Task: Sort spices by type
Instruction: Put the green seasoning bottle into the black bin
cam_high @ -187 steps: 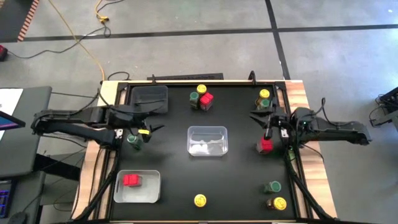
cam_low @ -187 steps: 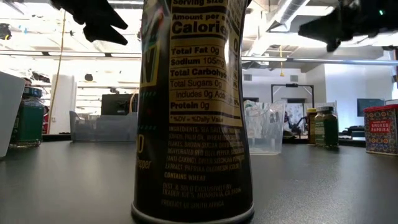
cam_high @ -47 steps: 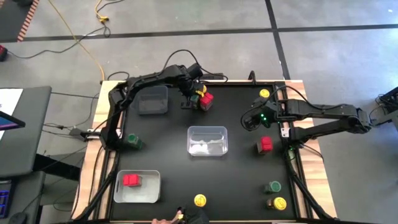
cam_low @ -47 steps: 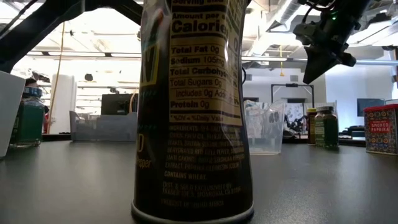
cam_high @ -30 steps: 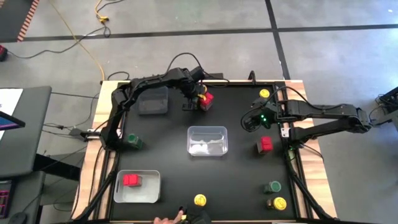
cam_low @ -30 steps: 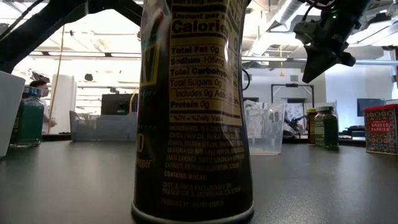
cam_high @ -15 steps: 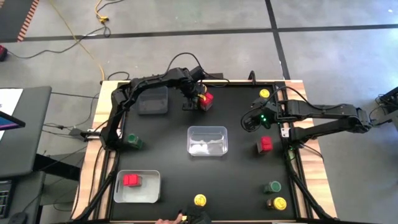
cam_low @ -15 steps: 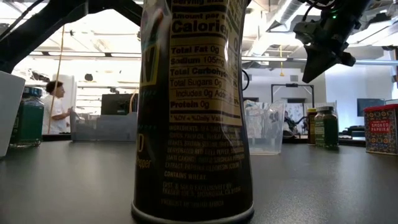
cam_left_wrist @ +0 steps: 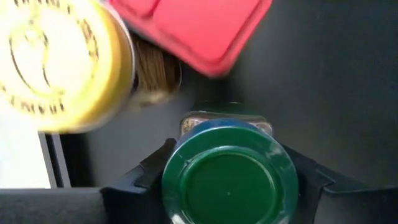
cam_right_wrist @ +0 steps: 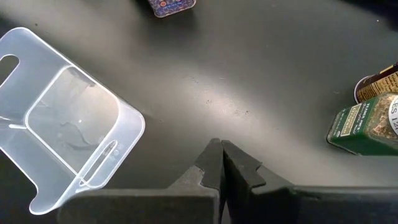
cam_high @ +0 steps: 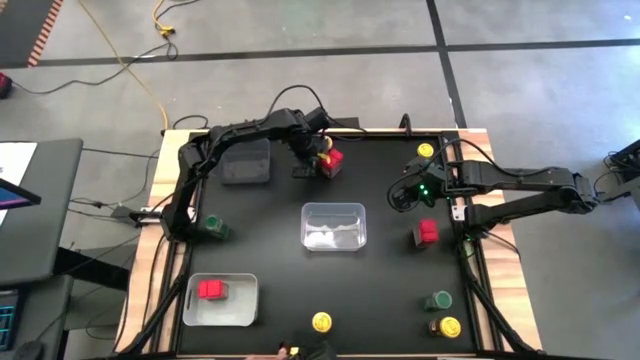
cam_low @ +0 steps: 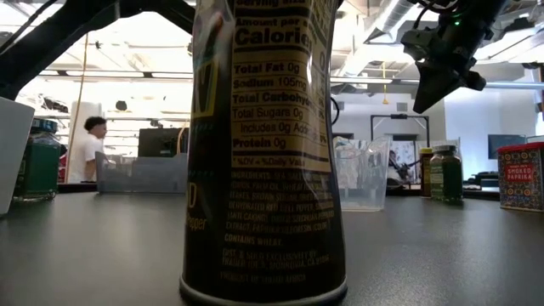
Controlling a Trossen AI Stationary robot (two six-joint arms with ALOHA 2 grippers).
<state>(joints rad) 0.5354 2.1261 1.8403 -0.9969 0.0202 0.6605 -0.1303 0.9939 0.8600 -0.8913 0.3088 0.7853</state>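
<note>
Left gripper (cam_left_wrist: 229, 180) pinching upright green-lidded jar (cam_left_wrist: 229, 182), fingers (cam_left_wrist: 140, 183) bracketing lid on both sides, jar crowding beside red-topped jar (cam_high: 331, 162), yellow-lidded jar (cam_left_wrist: 56, 62) just beyond. Right gripper (cam_right_wrist: 221, 163) hovering well apart from red-topped jar, fingers pressed together, holding nothing.

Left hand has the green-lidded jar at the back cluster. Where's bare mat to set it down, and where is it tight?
Bare mat lies between the clear bin and the green jar at the left edge, and in front of that bin, short of the front yellow jar. It is tight around the left hand, beside the red-topped jar.
</note>
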